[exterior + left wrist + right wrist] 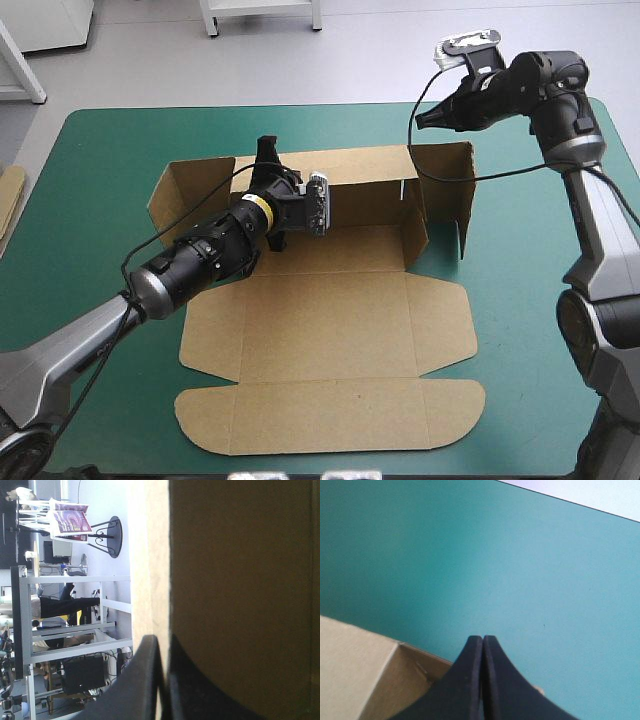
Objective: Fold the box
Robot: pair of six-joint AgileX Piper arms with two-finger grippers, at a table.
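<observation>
- My left gripper [162,647] is all but closed. Its 2 black fingers pinch the box [330,330] at the top edge of its raised back wall [365,180], with the brown board between them.
- My right gripper [483,647] has its 2 fingers pressed together with nothing between them. It hangs just above the box's right rear corner.
- The box sits mid-table on the teal-green cover [100,170]. Its back wall and 2 side flaps stand upright, and the front panels lie flat toward the near edge.
- More brown board [10,195] shows at the table's left edge.
</observation>
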